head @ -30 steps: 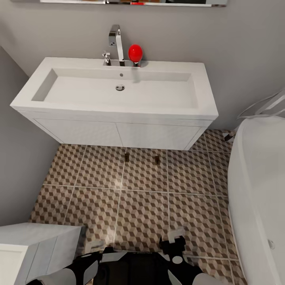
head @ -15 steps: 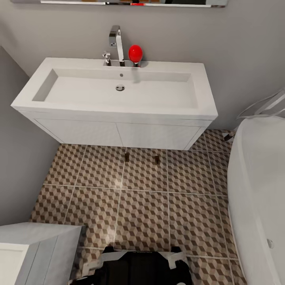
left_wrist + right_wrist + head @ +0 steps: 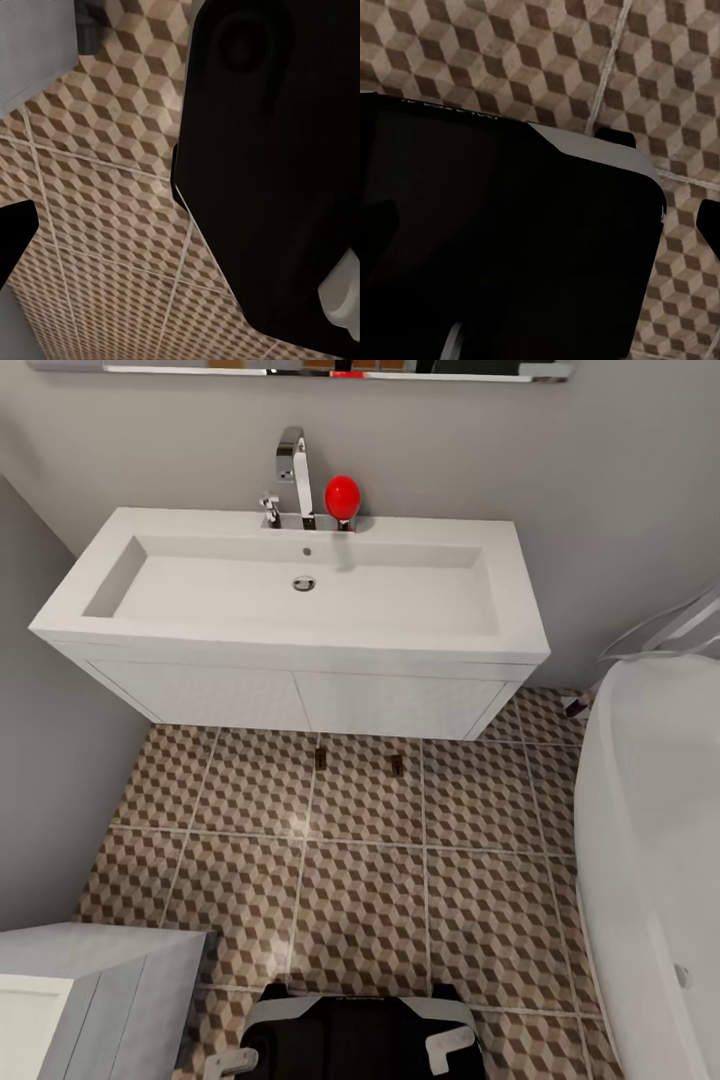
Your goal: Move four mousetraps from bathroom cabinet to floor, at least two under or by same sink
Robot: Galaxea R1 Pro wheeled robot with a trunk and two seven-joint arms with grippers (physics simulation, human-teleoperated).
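Two mousetraps lie on the bathroom floor (image 3: pixel 360 900) just in front of the sink's white vanity: one (image 3: pixel 321 757) on a grout line, the other (image 3: pixel 397 764) a little to its right. The sink (image 3: pixel 300 585) is a wide white basin with a chrome tap and a red ball knob. The cabinet is in view. In the left wrist view my left gripper (image 3: pixel 180 247) shows one dark finger (image 3: pixel 13 240) at the picture's edge, over tiles and my dark body. In the right wrist view my right gripper (image 3: pixel 540 225) shows one finger (image 3: pixel 711 225) the same way. Neither holds anything.
A white bathtub (image 3: pixel 650 840) fills the right side. A white cabinet (image 3: pixel 90 990) stands at the near left. Grey walls close in on the left and behind the sink. My dark base (image 3: pixel 350 1030) sits at the bottom centre on open tiles.
Both arms, seen at the bottom of the head view a second ago, have drawn back nearly out of it. The mousetraps have not moved.
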